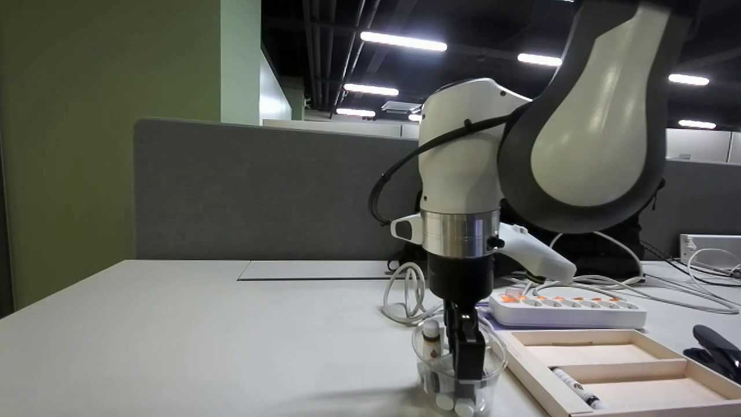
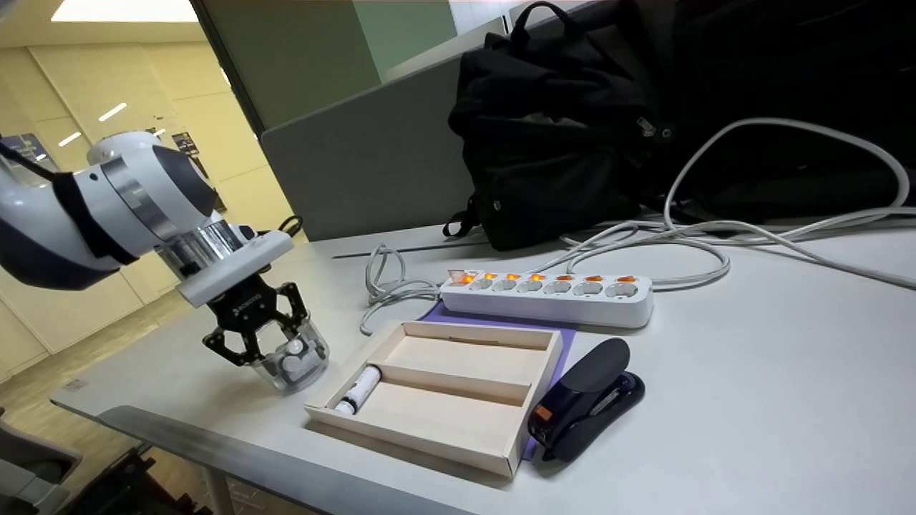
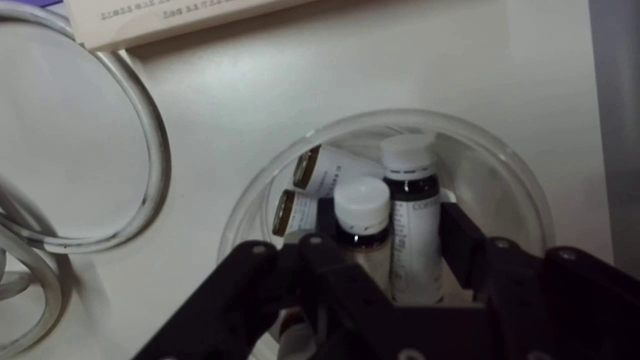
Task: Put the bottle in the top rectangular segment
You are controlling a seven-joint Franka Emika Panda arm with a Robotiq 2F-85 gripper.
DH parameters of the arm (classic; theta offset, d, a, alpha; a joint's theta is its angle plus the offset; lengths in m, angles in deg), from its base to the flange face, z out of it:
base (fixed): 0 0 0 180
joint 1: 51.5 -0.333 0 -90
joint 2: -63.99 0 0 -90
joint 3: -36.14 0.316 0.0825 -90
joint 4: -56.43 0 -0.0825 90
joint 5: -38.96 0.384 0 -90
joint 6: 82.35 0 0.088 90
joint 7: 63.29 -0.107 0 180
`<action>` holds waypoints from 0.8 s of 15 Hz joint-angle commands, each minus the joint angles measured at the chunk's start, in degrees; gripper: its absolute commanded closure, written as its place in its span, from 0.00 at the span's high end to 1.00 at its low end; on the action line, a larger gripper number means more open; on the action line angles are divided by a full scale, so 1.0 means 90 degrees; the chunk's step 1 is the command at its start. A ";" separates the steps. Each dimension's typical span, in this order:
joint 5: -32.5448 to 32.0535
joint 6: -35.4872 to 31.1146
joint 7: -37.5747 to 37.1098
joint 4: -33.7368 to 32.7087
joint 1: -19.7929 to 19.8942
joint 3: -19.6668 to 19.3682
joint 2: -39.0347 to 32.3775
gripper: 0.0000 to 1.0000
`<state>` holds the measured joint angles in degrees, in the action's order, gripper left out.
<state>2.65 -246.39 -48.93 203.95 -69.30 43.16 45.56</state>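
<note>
While the arm [image 1: 460, 156] hangs over the desk [image 1: 231, 341], look at the pincer [image 3: 392, 227] deep in a clear tub [image 3: 420, 117], jaws apart either side of two bottles [image 3: 410, 152], white caps toward the wooden tray [image 2: 429, 445], though whether it's squeezing them I can't tell. For lettering, one label [image 3: 416, 250] seems to start "CO", the pincer's body [image 2: 248, 304] reads "ROBOTIQ", and the print along the tray's edge beats me. Another bottle [image 2: 359, 388] lies in the tray's near compartment [image 2: 451, 418], long axis front to back, cap end nearest the front wall.
</note>
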 commanded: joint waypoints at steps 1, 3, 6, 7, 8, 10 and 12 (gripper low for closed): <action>0.0133 -0.0055 -0.0237 0.0003 -0.0053 -0.0022 -0.0238 0.29; 0.0214 -0.0020 -0.0236 -0.0021 -0.0057 -0.0017 -0.0198 0.29; 0.0567 0.0110 -0.0122 -0.0116 0.0027 0.0092 -0.0049 0.29; 0.0775 0.0183 -0.0047 -0.0160 0.0075 0.0173 0.0024 0.29; 0.1038 0.0292 0.0043 -0.0223 0.0177 0.0317 0.0101 0.29; 0.1649 0.0521 0.0234 -0.0383 0.0358 0.0600 0.0228 0.29; 0.2064 0.0732 0.0347 -0.0546 0.0460 0.0768 0.0358 0.29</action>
<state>16.66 -243.51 -46.97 201.03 -67.19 47.28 46.29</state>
